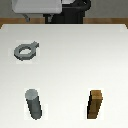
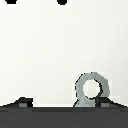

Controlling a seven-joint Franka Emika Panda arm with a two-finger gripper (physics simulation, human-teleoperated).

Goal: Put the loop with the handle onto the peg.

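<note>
The gripper (image 2: 64,102) shows only two dark fingertips (image 2: 21,102), set wide apart and holding nothing. The loop with the handle (image 2: 91,90) lies flat on the white table (image 1: 70,55), beside one fingertip. The peg (image 1: 34,104) and a brown block (image 1: 95,104) stand farther away.

White tabletop (image 1: 75,55) fills most of exterior view, flat, even lighting, soft shadows only. Far edge of table runs straight across near top of frame; beyond it a strip of brown wood-look floor (image 1: 112,21) at both corners. Wrist view: same plain white surface (image 2: 50,50) across nearly whole frame, no texture or marks. No walls, windows or lamps visible. Bg otherwise a pale grey shape and a black one.
</note>
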